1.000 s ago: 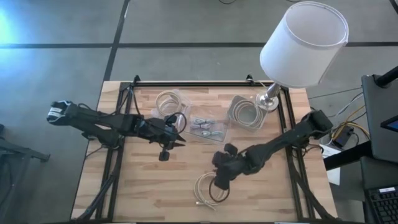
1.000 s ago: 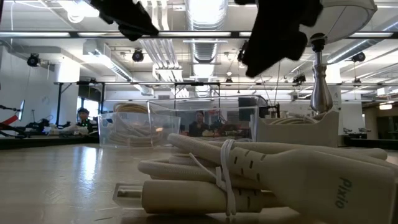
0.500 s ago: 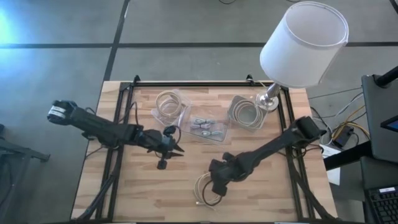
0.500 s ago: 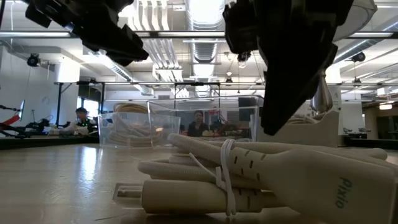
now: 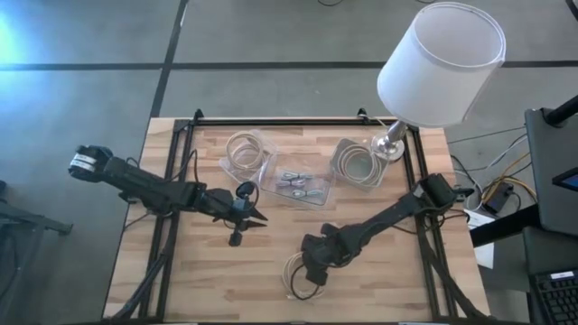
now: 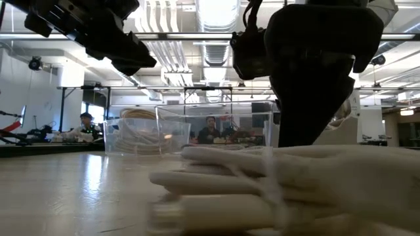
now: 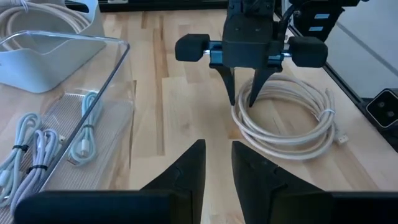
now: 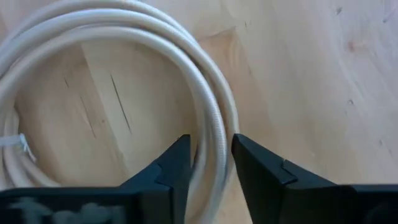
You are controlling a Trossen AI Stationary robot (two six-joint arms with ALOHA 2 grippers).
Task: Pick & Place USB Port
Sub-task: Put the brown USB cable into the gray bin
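Dark jointed arms, tapered fingers point(image 7: 188, 171)

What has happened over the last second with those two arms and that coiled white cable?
The right gripper has dropped down onto the coiled white cable, its jaws now straddling a strand; whether it is pinched yet is unclear. The cable looks blurred in the low view, so it may be shifting. The left gripper drifted slightly toward the near edge and hovers, jaws nearly closed, empty. The clear trays and lamp stayed put.
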